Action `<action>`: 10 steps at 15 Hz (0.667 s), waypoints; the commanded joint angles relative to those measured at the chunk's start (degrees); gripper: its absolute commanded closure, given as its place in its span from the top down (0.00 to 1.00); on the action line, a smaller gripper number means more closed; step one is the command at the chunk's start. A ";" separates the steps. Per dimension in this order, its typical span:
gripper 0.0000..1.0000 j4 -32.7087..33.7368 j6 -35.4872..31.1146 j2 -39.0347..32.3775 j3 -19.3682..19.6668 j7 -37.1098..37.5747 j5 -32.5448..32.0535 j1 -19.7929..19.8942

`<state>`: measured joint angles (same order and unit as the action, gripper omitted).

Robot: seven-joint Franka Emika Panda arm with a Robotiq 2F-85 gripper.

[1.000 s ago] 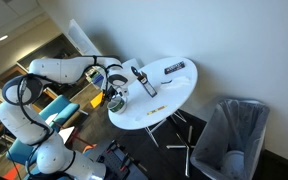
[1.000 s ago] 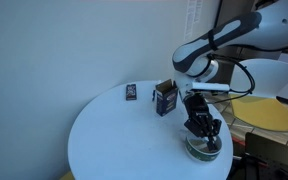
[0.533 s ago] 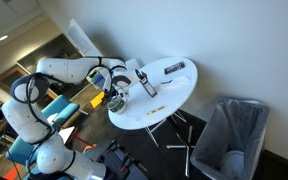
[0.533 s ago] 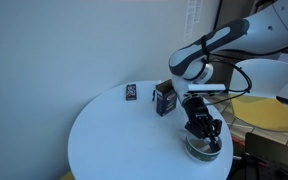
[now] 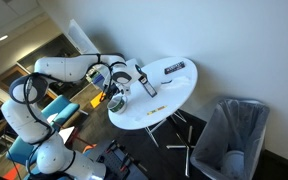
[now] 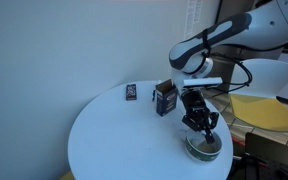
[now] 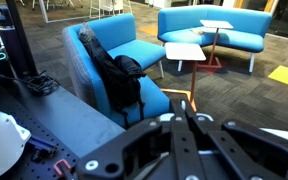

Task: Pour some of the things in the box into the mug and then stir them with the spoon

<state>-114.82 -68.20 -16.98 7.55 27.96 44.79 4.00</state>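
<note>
The box (image 6: 165, 98), a small dark carton with orange print, stands upright on the round white table (image 6: 124, 140). It also shows in an exterior view as a dark carton (image 5: 144, 82) near the table's middle. The mug (image 6: 204, 149), white with a dark green band, sits near the table edge beside the arm. My gripper (image 6: 205, 128) points nearly sideways with its tips just over the mug's mouth. In the wrist view my gripper (image 7: 181, 106) has its fingers pressed together, so it is shut. I cannot make out the spoon in any view.
A longer flat dark item with white lettering (image 6: 131, 92) lies beyond the box, also visible as a dark strip (image 5: 174, 68). A grey bin (image 5: 232, 130) stands on the floor past the table. Blue sofas (image 7: 134, 60) and small tables fill the room behind.
My wrist has turned a little above the mug and the fingertips have shifted slightly. The jaws stay shut. The box and the mug have not moved.
</note>
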 commanded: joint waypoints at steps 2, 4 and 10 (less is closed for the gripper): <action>0.01 0.49 -3.94 2.47 0.17 -0.73 -3.84 -1.11; 0.01 -0.08 -5.07 3.26 -0.21 -3.69 -4.42 -1.04; 0.01 -1.57 -6.27 5.80 -1.18 -13.73 -5.16 -0.85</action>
<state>-114.43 -72.68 -14.26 6.85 17.94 40.56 3.24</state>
